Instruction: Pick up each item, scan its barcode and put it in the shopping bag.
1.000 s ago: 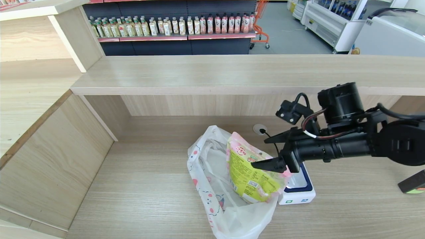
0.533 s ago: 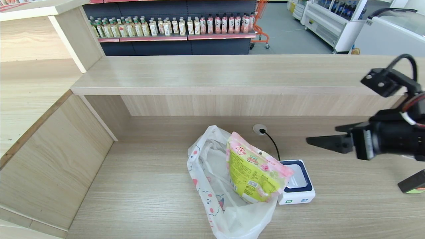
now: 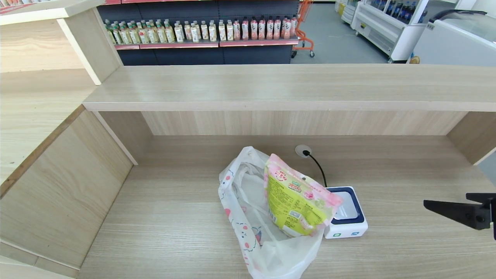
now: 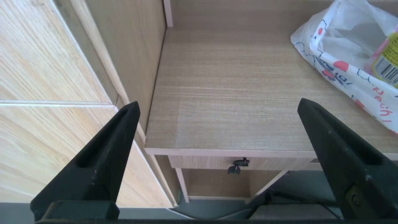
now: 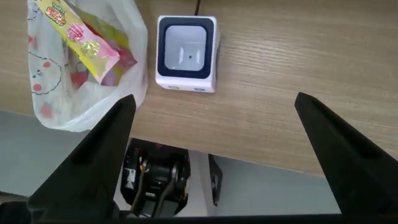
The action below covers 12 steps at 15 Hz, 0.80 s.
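Note:
A white shopping bag (image 3: pixel 248 228) with cartoon prints lies open on the wooden counter. A pink and yellow-green snack pouch (image 3: pixel 296 201) stands in its mouth, leaning toward the white and blue barcode scanner (image 3: pixel 348 217) just to its right. My right gripper (image 3: pixel 446 198) hangs open and empty at the right edge, well clear of the scanner. The right wrist view looks down past the right gripper (image 5: pixel 216 101) at the scanner (image 5: pixel 186 53), the bag (image 5: pixel 56 99) and the pouch (image 5: pixel 81 37). My left gripper (image 4: pixel 219 107) is open and empty off the counter's near left corner, with the bag (image 4: pixel 348 43) far off.
A black cable (image 3: pixel 317 166) runs from the scanner to a grommet (image 3: pixel 303 150) at the back. A raised ledge (image 3: pixel 271 85) spans the rear and a wooden side wall (image 3: pixel 66 186) closes the left. Bare counter (image 3: pixel 166 217) lies left of the bag.
My right gripper has drawn back to the right and toward me, away from the bag. The pouch stays in the bag's mouth.

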### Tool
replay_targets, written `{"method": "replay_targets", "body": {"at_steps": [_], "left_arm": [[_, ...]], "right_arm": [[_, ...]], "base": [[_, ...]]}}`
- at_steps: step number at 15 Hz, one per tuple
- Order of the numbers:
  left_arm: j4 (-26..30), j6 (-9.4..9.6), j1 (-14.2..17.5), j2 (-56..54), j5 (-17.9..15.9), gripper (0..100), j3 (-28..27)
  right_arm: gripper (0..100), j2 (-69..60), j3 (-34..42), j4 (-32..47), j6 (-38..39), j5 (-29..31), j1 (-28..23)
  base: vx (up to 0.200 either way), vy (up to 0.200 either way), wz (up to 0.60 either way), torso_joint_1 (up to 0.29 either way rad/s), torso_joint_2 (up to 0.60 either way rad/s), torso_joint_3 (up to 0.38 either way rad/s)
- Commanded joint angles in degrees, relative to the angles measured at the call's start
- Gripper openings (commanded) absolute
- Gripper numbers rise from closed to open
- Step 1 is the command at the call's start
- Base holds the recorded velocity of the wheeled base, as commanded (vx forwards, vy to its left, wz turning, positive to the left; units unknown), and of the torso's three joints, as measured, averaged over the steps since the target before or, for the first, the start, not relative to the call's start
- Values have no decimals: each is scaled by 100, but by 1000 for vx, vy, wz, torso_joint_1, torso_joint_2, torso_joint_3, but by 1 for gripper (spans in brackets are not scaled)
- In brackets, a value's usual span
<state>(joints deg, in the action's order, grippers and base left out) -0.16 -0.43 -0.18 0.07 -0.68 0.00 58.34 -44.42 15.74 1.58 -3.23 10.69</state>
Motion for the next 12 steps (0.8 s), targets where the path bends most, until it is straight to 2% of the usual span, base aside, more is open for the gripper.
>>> {"method": "replay_targets", "body": {"at_steps": [1, 7, 10, 12], "left_arm": [[-2, 8, 1, 1, -2, 100, 0], [-2, 8, 1, 1, -2, 100, 0], [-2, -1, 1, 1, -2, 100, 0], [-2, 43, 1, 1, -2, 100, 0]], "right_arm": [[100, -60, -5, -1, 0, 182, -111], [100, -25, 109, -1, 17, 314, -111], [100, 89, 197, -9, 17, 420, -313], [100, 230, 276, -27, 17, 552, -779]], "base": [[-200, 0, 0, -2, -2, -2], [-200, 0, 0, 2, 2, 3], [0, 0, 0, 0, 0, 0], [0, -200, 0, 2, -7, 5]]}}
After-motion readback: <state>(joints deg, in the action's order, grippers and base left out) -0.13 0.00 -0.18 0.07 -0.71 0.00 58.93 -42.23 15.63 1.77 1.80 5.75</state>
